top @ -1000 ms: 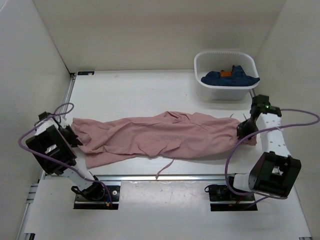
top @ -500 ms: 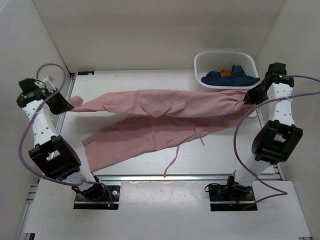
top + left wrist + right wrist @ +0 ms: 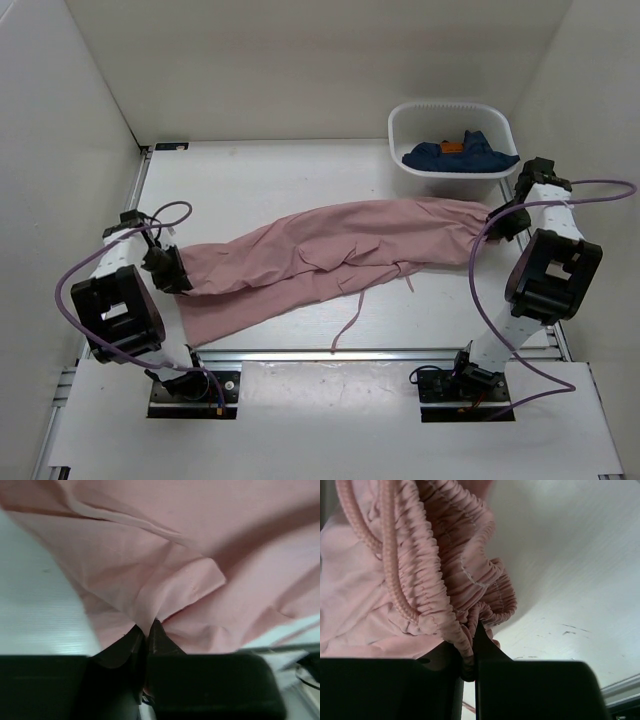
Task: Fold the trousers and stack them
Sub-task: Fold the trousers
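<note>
Top external, trousers (image 3: 340, 255) lying between jaws, left starting to open on leg fabric, right clenched on waistband (image 3: 470, 580).

Bright even overhead light, soft shadows; wrist views blurred close up.

Spread wide to either side of the table (image 3: 300, 180), only the right tool pinched tight on cloth.
At the left: raised from the base, bent at the elbow, wrist turned inward, left tool (image 3: 165, 268) low near the table's left edge, fingertips (image 3: 160, 640) starting to open on a fold of the trousers (image 3: 340, 250). At the right: upright from the base, reaching toward the far right, wrist hooked back inward, right tool (image 3: 503, 220) clamped on the gathered waistband, jaws closed with fabric bunched between.
</note>
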Controlling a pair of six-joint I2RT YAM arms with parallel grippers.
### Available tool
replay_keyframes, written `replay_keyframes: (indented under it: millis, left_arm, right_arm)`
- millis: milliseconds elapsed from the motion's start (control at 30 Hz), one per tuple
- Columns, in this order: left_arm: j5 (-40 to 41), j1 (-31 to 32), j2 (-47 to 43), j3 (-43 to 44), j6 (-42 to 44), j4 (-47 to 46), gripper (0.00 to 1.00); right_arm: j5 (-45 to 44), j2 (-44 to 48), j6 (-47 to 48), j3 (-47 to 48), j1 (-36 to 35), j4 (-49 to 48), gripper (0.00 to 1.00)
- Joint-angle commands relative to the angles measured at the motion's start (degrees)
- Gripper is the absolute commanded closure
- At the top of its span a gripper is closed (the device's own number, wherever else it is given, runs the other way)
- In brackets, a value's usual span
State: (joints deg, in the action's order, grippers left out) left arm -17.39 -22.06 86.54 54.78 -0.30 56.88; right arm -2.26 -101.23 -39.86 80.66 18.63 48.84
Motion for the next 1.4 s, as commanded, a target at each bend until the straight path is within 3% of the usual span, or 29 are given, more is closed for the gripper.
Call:
replay_keyframes:
  millis: [0, 33, 67, 100, 133, 200, 333, 467, 633, 700, 833, 933, 967, 1000, 1067, 1100, 1167, 1200, 1233, 1267, 1300, 1367]
  left_arm:
    - [10.7, 0.2, -2.2, -0.4, 0.3, -2.8, 0.73]
    - [12.4, 0.2, -2.2, -0.4, 0.3, -2.8, 0.58]
    - [14.4, 0.8, -2.7, 0.4, 0.3, -2.1, 0.15]
    - [14.9, 0.8, -4.6, 1.3, 0.3, -2.1, 0.00]
    - [14.1, 2.3, -6.4, 3.7, 0.3, -2.1, 0.00]
    - [11.4, 4.6, -13.1, 6.6, 0.3, -2.1, 0.00]
    - [4.2, 16.3, -19.7, 7.9, 0.3, -2.7, 0.00]
    - [7.9, 34.1, -16.8, 1.0, 0.3, -4.7, 0.00]
    - [19.6, 48.1, -12.0, -11.4, 0.3, -13.4, 0.00]
    - [25.7, 51.0, -9.7, -15.1, 0.3, -18.1, 0.00]
    - [30.9, 51.0, -8.5, -19.3, 0.3, -22.9, 0.00]
    - [34.9, 51.0, -8.5, -23.1, 0.3, -24.5, 0.39]
    - [35.8, 50.2, -9.1, -24.3, 0.3, -25.6, 0.49]
    - [36.6, 48.2, -10.0, -25.1, 0.3, -26.1, 0.69]
    - [38.0, 45.7, -11.4, -27.3, 0.3, -26.9, 0.78]
    - [38.6, 44.5, -13.5, -28.0, 0.3, -27.7, 0.78]
    - [39.2, 40.4, -16.0, -30.3, 0.3, -29.3, 0.78]
    - [39.9, 39.0, -18.3, -31.2, 0.3, -30.5, 0.77]
    - [39.9, 35.8, -19.4, -32.2, 0.3, -33.1, 0.77]
    - [39.9, 34.0, -20.4, -33.8, 0.3, -34.5, 0.71]
    - [39.9, 32.4, -21.1, -34.4, 0.3, -35.8, 0.66]
    - [38.2, 27.5, -21.7, -34.4, 0.3, -36.6, 0.56]
  right_arm:
    - [-6.2, 2.4, -2.6, 1.4, 1.5, 3.1, 1.00]
    - [-6.2, 2.4, -2.6, 1.9, 2.1, 3.1, 0.96]
    - [-6.2, 3.1, -2.6, 2.0, 2.1, 3.6, 0.90]
    - [-6.2, 3.6, -2.6, 2.0, 2.1, 3.6, 0.82]
    - [-5.2, 3.6, -2.6, 2.0, 2.1, 3.6, 0.72]
    - [-4.5, 4.2, -3.1, 2.0, 2.1, 3.6, 0.68]
    - [-4.5, 4.2, -3.7, -0.6, 2.1, 3.1, 0.38]
    - [-5.6, 4.8, -3.7, -1.7, 2.1, 3.1, 0.25]
    - [-8.2, 6.5, -3.7, -3.9, 2.1, 3.1, 0.22]
    - [-8.2, 6.5, -3.1, -4.5, 2.1, 2.5, 0.22]
    - [-8.2, 5.3, -4.5, -7.6, 2.1, 0.0, 0.21]
    - [-5.8, 3.4, -6.4, -11.0, 2.1, -3.7, 0.21]
    - [-5.3, 2.7, -7.1, -11.6, 1.4, -4.4, 0.22]
    - [-5.3, 1.1, -8.1, -11.6, 1.4, -5.1, 0.25]
    - [-4.8, -0.5, -8.7, -12.3, -1.4, -6.1, 0.29]
    - [-6.6, -1.6, -9.3, -12.3, -2.5, -6.1, 0.31]
    - [-9.0, -2.4, -10.1, -11.8, -6.2, -5.4, 0.49]
    - [-10.3, -2.4, -11.8, -11.2, -7.3, -4.9, 0.60]
    - [-11.5, -2.4, -12.6, -11.2, -8.9, -4.4, 0.83]
    - [-12.9, -2.4, -13.5, -12.8, -9.6, -3.8, 0.91]
    - [-12.9, -1.4, -14.4, -13.9, -10.1, -2.9, 0.97]
    - [-12.9, 0.5, -17.3, -18.8, -10.7, -1.6, 1.00]
